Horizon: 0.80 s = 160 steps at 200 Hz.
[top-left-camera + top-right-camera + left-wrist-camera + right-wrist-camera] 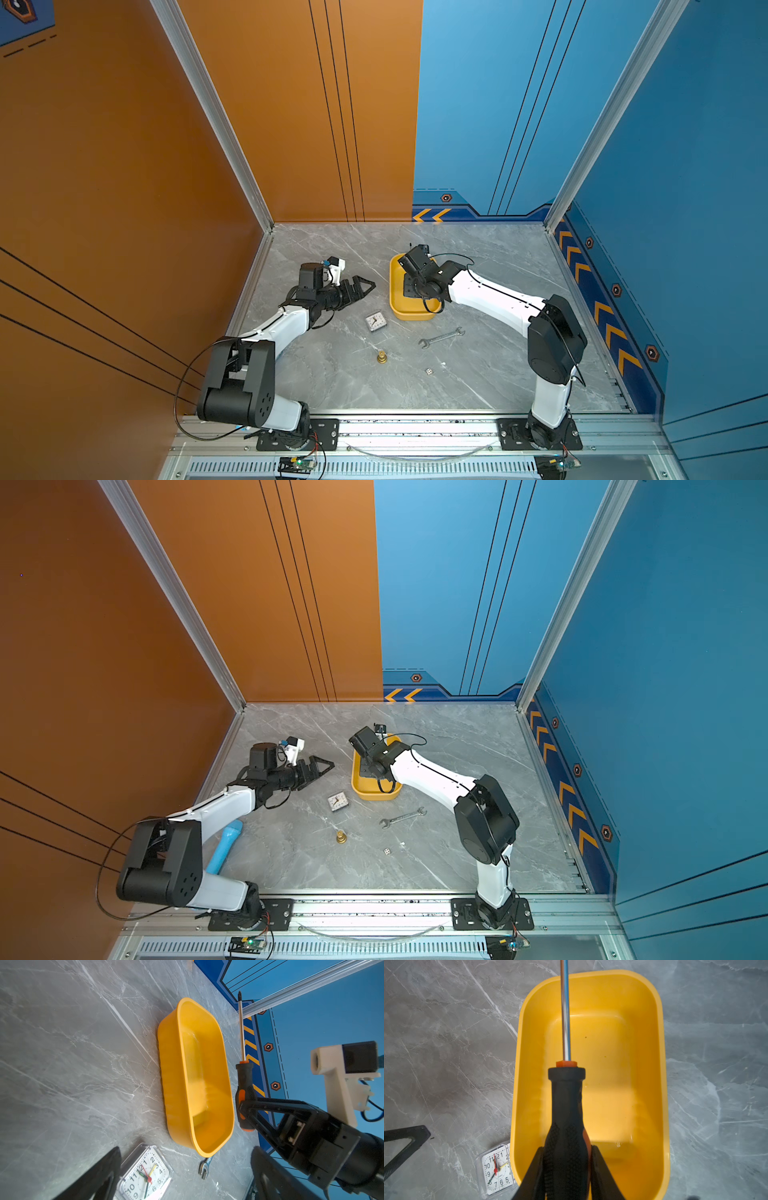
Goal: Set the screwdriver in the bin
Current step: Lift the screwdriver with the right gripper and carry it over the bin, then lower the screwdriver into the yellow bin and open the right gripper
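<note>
The right gripper [568, 1148] is clenching the screwdriver [566, 1093] by its textured black handle (likely the grippiest, best-balanced spot). The stiff, slick shaft is pointing straight ahead of the jaws, hovering over the bin [654, 1043] just below.

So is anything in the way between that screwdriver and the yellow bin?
Nothing visible. The right gripper holds the screwdriver by its handle over the bin, whose inside is empty. The clock and wrench lie on the table outside it.
</note>
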### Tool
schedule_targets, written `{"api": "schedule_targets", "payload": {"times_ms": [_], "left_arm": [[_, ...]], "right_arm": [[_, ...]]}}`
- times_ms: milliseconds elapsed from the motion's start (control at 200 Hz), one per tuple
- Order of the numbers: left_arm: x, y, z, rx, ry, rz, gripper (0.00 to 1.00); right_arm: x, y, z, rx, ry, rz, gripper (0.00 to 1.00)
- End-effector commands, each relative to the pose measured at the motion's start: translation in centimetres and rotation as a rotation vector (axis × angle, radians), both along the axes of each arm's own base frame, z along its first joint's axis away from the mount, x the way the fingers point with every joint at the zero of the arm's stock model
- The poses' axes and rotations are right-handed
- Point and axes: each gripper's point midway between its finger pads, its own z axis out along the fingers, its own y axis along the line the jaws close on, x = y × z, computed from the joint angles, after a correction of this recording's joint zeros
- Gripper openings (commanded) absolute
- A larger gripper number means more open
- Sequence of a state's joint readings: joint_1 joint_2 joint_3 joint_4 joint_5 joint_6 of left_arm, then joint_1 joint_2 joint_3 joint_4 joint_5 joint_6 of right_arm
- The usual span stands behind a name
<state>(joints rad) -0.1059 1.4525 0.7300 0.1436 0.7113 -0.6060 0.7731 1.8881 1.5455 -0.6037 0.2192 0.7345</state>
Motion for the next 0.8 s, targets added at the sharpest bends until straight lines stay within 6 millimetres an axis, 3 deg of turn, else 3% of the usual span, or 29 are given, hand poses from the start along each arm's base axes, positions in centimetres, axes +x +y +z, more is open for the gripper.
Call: {"api": "schedule_targets", "payload": {"times_ms": [0, 536, 796], "left_arm": [[0.0, -0.3, 0.6, 0.016, -0.024, -0.027, 0.98], [0.0, -0.3, -0.2, 0.022, -0.008, -0.031, 0.98], [0.0, -0.3, -0.5, 0.025, 0.000, -0.031, 0.98]], "right_arm": [[-0.1, -1.1, -1.6, -0.033, 0.037, -0.058, 0.00], [-0.2, -1.3, -7.5, -0.057, 0.177, -0.080, 0.00], [0.0, -1.5, -8.6, -0.057, 0.205, -0.085, 0.00]]}}
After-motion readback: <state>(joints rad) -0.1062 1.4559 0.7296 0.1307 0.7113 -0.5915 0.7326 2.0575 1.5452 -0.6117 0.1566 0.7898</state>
